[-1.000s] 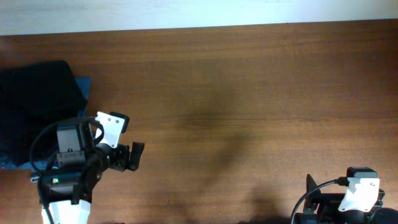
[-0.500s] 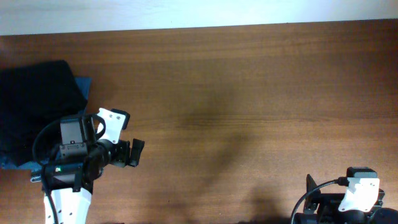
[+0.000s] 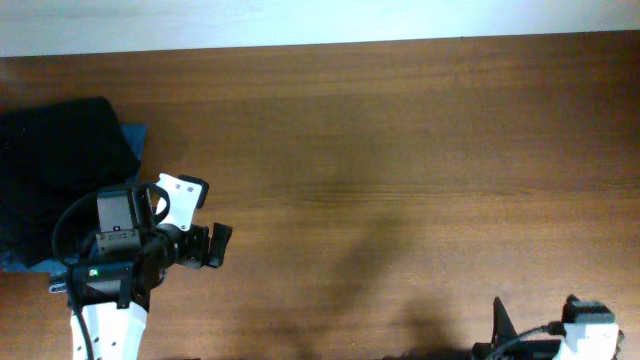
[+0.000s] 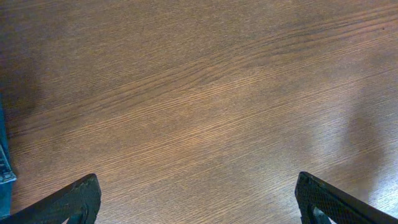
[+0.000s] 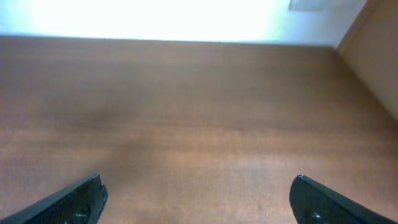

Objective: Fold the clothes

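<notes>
While the clothes [image 3: 55,170] lie as a compact dark pile at the far left of the worktop [image 3: 400,150], neither arm touches them. Both the left fingers [image 4: 68,202] and the right fingers [image 5: 74,202] stand wide apart, empty, over bare wood. Whether folding is finished cannot be confirmed.

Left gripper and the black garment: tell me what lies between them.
Overhead view: only the arm's own wrist with its white camera mount, a little bare table and a blue edge separate the left gripper from the black garment.
</notes>
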Available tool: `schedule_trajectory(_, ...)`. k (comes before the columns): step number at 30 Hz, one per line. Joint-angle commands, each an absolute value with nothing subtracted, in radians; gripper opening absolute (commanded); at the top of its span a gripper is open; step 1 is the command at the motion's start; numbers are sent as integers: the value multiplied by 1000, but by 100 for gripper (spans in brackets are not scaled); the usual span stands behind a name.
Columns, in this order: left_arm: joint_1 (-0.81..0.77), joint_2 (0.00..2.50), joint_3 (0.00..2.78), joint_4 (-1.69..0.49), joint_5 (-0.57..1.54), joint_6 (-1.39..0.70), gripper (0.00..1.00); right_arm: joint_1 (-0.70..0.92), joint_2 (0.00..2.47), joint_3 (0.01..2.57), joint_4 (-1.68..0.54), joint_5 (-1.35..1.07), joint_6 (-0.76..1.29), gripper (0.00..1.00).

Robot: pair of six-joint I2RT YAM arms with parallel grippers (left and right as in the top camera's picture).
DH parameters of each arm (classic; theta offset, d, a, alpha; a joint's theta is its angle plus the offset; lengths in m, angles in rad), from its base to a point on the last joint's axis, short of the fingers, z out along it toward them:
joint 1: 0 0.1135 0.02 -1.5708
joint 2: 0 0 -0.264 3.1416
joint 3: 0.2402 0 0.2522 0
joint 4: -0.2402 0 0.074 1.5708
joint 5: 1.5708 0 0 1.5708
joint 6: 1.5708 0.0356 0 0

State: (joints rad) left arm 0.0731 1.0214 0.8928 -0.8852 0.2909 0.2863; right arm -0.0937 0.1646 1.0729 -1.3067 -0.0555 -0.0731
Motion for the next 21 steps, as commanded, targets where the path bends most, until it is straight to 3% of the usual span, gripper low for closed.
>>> schedule_trajectory(1,70,1024,886,-883,284,274,99,-85,109,1000,-1234,-68,-87,99)
schedule_trajectory(6,70,1024,886,-883,284,274,99,-85,2,759,-987,-78,-97,99)
schedule_trajectory(16,70,1024,886,-883,284,274,99,-79,4,356,-390,-75,-213,98)
schedule_trajectory(21,70,1024,886,-883,284,274,99,-79,4,204,-203,-76,-234,99)
